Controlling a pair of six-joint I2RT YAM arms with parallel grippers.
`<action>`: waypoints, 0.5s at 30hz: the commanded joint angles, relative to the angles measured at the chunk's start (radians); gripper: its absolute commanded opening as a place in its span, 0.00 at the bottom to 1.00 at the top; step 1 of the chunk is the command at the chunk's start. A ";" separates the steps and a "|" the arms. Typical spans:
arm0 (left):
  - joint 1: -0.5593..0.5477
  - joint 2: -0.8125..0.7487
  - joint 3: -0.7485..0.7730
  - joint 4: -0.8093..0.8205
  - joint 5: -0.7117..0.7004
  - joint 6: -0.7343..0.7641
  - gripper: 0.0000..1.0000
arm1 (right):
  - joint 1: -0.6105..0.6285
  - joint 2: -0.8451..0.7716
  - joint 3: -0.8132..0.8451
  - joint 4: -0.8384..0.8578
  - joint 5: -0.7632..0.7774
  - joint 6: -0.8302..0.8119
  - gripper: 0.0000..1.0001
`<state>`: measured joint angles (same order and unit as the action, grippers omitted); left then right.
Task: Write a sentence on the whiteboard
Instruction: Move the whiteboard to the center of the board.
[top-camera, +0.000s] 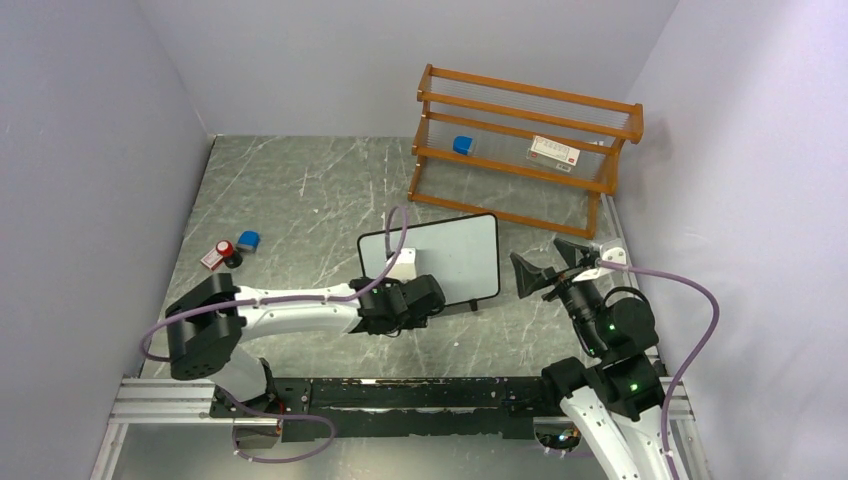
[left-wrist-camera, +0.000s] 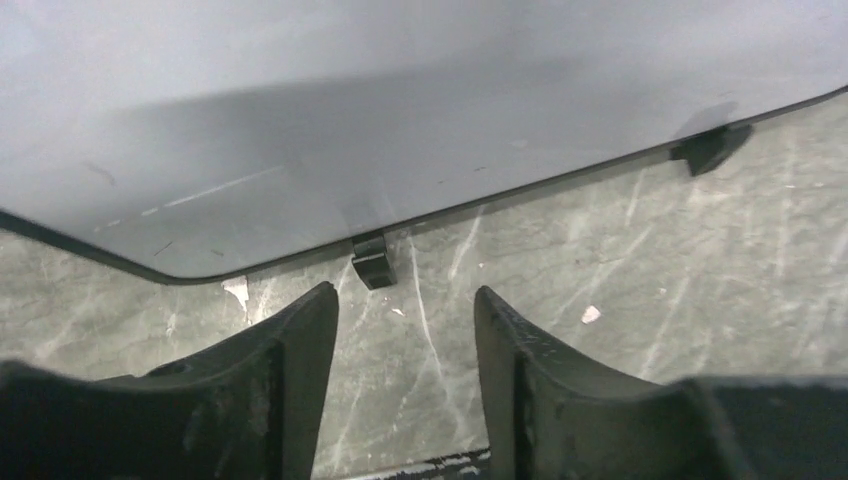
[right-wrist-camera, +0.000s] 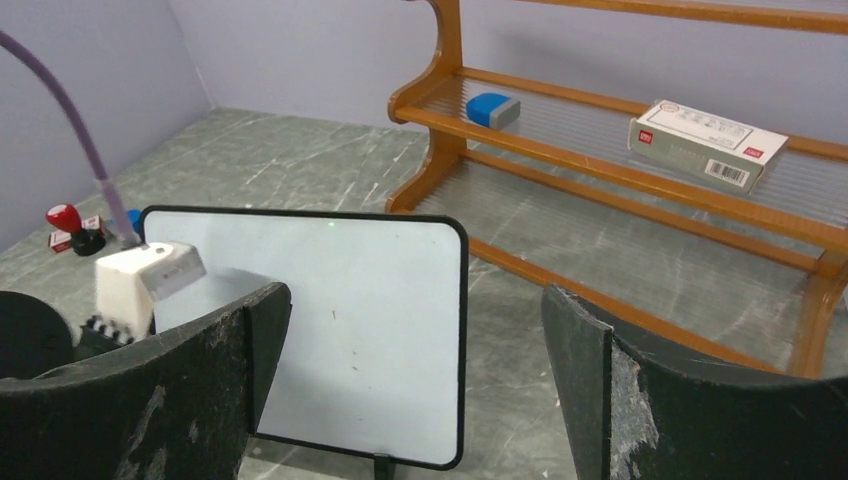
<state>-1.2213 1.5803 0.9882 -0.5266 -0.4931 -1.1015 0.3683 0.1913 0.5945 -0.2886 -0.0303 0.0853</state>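
Observation:
The whiteboard (top-camera: 445, 255) stands upright on its little black feet in the middle of the table. Its face (right-wrist-camera: 340, 320) is blank apart from faint specks, and no sentence shows on it. My left gripper (top-camera: 422, 298) sits low at the board's near bottom edge. In the left wrist view the left gripper (left-wrist-camera: 405, 300) is open with bare table between its fingers, just short of a black foot (left-wrist-camera: 372, 262) under the board (left-wrist-camera: 400, 120). My right gripper (top-camera: 545, 265) hovers to the board's right. It (right-wrist-camera: 415, 300) is wide open and holds nothing.
An orange wooden rack (top-camera: 520, 150) stands at the back right, with a blue block (top-camera: 462, 145) and a white box (top-camera: 555, 150) on its shelf. A red-capped item (top-camera: 222, 250) and a small blue object (top-camera: 248, 239) lie at the left. Walls close in on both sides.

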 joint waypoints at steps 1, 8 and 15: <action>-0.011 -0.098 0.010 -0.056 -0.027 0.012 0.62 | 0.003 0.041 0.034 -0.005 0.039 0.021 1.00; 0.041 -0.250 0.121 -0.154 -0.119 0.233 0.91 | 0.003 0.255 0.209 -0.141 0.120 0.079 1.00; 0.276 -0.373 0.189 -0.109 0.079 0.524 0.96 | 0.003 0.460 0.324 -0.289 0.184 0.145 1.00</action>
<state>-1.0325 1.2568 1.1210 -0.6323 -0.4911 -0.7704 0.3687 0.5926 0.8780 -0.4519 0.0864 0.1741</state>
